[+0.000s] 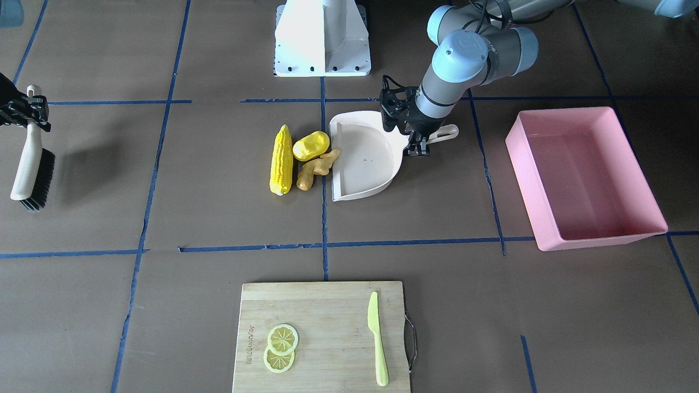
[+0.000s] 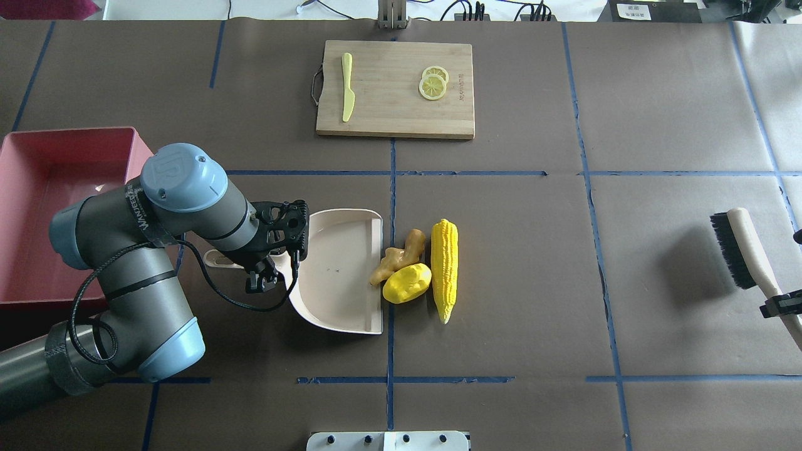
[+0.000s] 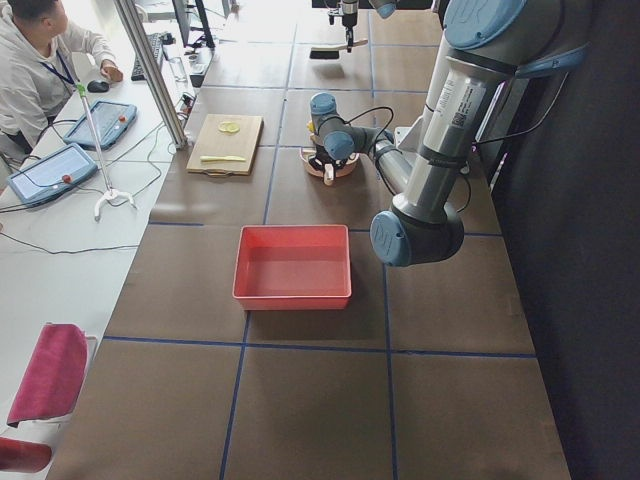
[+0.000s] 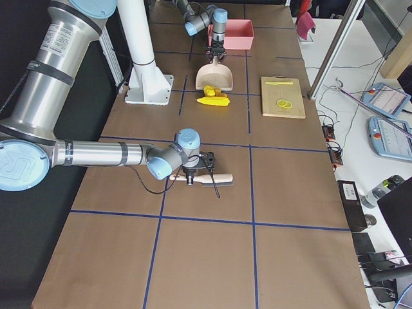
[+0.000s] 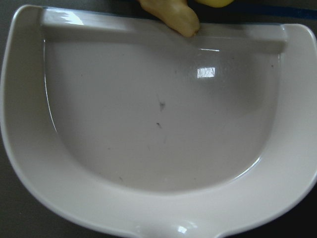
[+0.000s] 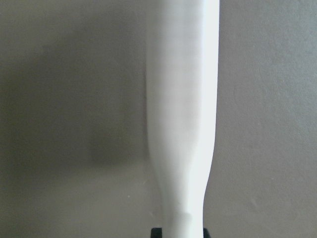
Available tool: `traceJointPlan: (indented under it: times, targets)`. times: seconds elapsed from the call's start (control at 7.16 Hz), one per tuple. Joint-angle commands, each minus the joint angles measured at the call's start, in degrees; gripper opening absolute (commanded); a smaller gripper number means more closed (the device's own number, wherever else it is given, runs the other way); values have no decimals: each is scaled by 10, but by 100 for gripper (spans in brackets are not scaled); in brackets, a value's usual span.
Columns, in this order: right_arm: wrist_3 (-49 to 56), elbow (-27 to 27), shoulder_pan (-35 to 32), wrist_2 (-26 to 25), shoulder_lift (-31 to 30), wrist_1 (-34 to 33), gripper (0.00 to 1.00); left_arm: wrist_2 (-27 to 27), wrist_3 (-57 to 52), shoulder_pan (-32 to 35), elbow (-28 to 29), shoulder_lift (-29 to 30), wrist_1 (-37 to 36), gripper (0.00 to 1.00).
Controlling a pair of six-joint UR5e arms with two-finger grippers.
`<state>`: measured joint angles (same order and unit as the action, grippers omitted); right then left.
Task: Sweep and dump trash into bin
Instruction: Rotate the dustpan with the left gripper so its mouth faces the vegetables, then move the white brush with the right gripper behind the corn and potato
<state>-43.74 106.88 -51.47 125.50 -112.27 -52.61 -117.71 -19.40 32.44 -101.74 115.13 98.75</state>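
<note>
We see the left gripper (image 1: 416,148) with its jaws closed on the root of the handle of a cream dustpan (image 1: 363,164). The pan lies flat on the brown table (image 1: 218,218), and its straight open lip points away from this gripper.

The trash lies just past that lip, on the side of the pan farthest from the left gripper. The knobbly tan ginger root (image 1: 315,168) is nearest, and the left wrist view shows its tip resting on the lip. The rounded yellow lemon-like lump (image 1: 311,146) sits just beside the ginger root and touches it. The corn cob (image 1: 280,160) lies beyond both, parallel to the lip. None of the three is inside the pan.

The pink bin (image 1: 524,164) stands on the table behind the left gripper, on the handle side, well apart from the pan.

Far beyond the trash, the right gripper (image 1: 33,112) is clamped around the cream handle of a black-bristled brush (image 1: 31,172). The brush's shadow falls apart from it on the table.

Off to one side of the left gripper, toward the operators' edge, lies a wooden cutting board (image 1: 327,305). On it are two overlapping lemon slices (image 1: 281,346) and a lime-green knife (image 1: 377,338).
</note>
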Motion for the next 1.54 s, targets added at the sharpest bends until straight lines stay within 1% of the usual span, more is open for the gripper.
traceJointPlan:
  times: [0.0, 0.42, 0.56, 0.7, 0.84, 0.98, 1.12, 1.26, 1.4]
  targets:
    - [-45, 16, 10, 26, 30, -2, 0, -1, 3, 0, 1, -1, 13, 1]
    - [-162, 57, 87, 18, 60, -3, 0, -1, 11, 0, 2, -2, 26, 1]
    - [-184, 68, 108, 9, 70, -3, 0, -1, 11, 0, 2, -3, 26, 1]
    - [-232, 82, 149, -4, 85, -4, 0, -1, 11, 0, 2, -3, 26, 1]
    - [-274, 82, 184, -19, 107, -5, 0, -1, 11, 0, 2, -3, 26, 1]
    - [-294, 82, 204, -36, 141, -24, 0, -1, 11, 0, 2, -3, 26, 1]
    - [-295, 82, 210, -39, 194, -76, 0, -1, 11, 0, 2, -4, 26, 1]
    - [-295, 78, 225, -65, 244, -119, 0, -1, 16, 0, 1, -4, 27, 1]
    - [-296, 76, 245, -82, 277, -136, 0, -1, 25, 0, 2, -6, 38, 1]
